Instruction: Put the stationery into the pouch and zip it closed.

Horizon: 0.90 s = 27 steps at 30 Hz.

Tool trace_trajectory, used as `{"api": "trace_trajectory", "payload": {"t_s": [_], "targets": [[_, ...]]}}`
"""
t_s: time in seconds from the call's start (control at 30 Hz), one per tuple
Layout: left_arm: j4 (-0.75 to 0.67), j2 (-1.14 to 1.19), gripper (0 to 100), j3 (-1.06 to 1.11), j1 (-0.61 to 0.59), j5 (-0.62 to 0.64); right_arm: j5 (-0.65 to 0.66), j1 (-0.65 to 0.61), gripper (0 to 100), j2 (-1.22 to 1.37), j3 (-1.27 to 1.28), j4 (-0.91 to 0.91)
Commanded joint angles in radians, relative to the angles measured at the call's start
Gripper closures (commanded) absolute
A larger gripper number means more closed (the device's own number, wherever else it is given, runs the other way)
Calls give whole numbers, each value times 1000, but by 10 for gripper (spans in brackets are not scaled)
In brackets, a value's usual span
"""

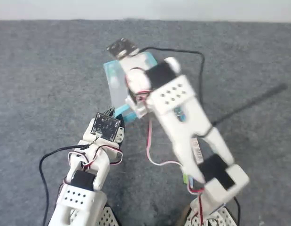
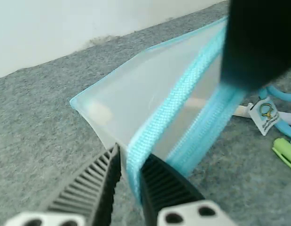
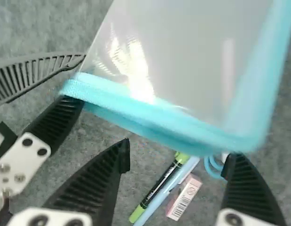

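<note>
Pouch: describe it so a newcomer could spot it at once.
On the grey table, look between the two arms. The pouch is held up there, its zipper edge pinched by the left end effector. Unlike the pens lying nearby, it is a flat frosted sleeve with light blue trim.

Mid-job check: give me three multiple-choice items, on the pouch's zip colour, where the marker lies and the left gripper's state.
1. The translucent plastic pouch has a zip edge that is: A red; B black; C light blue.
2. The green-and-black marker lies: A in the pouch; B on the grey mat, outside the pouch; C in a gripper.
3. The left gripper is: A shut on the zip edge; B open above the mat; C shut on a pen.
Answers: 1 C, the woven strip is light blue. 2 B, it lies on the mat beside the pink eraser. 3 A, its fingers clamp that edge.
</note>
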Motion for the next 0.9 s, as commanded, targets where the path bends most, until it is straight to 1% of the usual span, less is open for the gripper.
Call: {"api": "trace_trajectory", "payload": {"t_s": [0.0, 0.2, 0.27, 0.37, 0.47, 0.53, 0.7, 0.87], "targets": [[-2, 6, 988, -15, 29, -12, 61, 77, 680, -174, 38, 36], [-2, 6, 988, -15, 26, -12, 115, 163, 680, -309, 252, 33], [-2, 6, 988, -16, -15, -11, 130, 200, 680, -351, 382, 12], [-8, 5, 988, -22, -107, -8, 158, 265, 680, -418, 628, -79], [-60, 5, 988, -18, -187, -6, 186, 320, 681, -509, 887, -209], [-71, 5, 988, -18, -216, -6, 201, 348, 681, -559, 1033, -272], [-68, 5, 988, -18, -219, -6, 255, 406, 681, -631, 1264, -367], [-68, 6, 988, -16, -219, -8, 256, 418, 681, -630, 1425, -506]]}}
